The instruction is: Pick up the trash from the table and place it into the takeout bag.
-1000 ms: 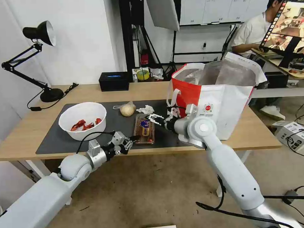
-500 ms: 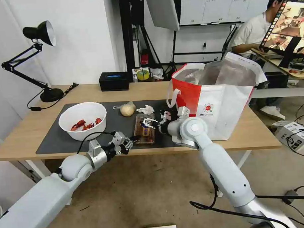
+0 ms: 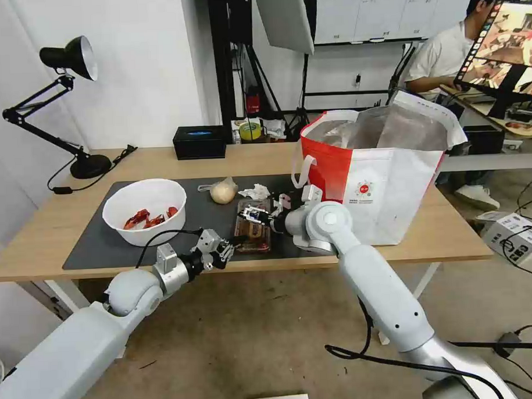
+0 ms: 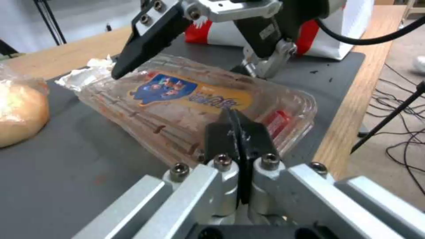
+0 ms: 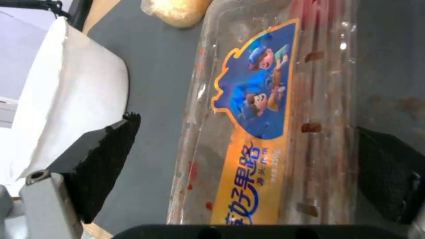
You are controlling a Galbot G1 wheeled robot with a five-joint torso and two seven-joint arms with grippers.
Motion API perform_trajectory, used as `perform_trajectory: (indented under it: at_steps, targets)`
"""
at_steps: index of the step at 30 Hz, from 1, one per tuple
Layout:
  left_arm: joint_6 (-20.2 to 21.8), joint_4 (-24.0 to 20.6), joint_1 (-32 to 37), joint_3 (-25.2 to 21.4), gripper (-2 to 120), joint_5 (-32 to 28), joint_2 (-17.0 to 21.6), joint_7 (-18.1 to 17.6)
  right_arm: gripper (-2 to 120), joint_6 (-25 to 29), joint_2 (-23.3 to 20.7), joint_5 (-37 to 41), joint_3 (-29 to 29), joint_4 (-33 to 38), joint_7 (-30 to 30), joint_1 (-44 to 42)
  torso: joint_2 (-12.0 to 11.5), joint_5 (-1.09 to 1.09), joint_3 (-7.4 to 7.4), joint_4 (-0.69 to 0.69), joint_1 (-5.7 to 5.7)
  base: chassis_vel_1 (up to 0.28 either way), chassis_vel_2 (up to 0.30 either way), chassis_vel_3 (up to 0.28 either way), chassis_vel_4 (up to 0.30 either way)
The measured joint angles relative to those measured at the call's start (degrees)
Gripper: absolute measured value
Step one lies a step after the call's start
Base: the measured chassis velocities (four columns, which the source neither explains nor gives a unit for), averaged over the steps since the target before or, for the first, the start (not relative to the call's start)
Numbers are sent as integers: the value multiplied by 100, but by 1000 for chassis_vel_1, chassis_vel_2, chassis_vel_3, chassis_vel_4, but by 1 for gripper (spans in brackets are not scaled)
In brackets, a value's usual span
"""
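Trash is spread on the dark grey mat (image 3: pixel 99 240) of the table (image 3: pixel 40 230): a white bowl (image 3: pixel 144 211) of red shell scraps, a bagged bun (image 3: pixel 223 191), a crumpled tissue (image 3: pixel 254 192), and the clear plastic tray (image 3: pixel 253 224) near the front edge, just left of the takeout bag (image 3: pixel 387 178). Over the last second the right gripper (image 3: pixel 254 214) has slid leftward from beside the bag until it sits over the tray; its fingers (image 4: pixel 146 39) are spread wide and straddle the tray's width, not yet pressing on it. The left gripper (image 3: pixel 224 250) has barely moved: it waits at the tray's near end, its fingers (image 4: pixel 237 132) pressed together on the tray's edge. Judging from this, the tray is the first piece being taken, and nothing looks bagged so far.
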Motion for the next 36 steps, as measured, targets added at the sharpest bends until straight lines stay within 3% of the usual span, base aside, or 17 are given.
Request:
perform_trajectory:
  at_steps: [36]
  targets:
    - [-95, -28, 66, -57, 0, -12, -27, 21, 100, 0, -9, -210, -148, -178, -560, 53, 0, 0, 0, 0, -1, 0, 0, 0, 0]
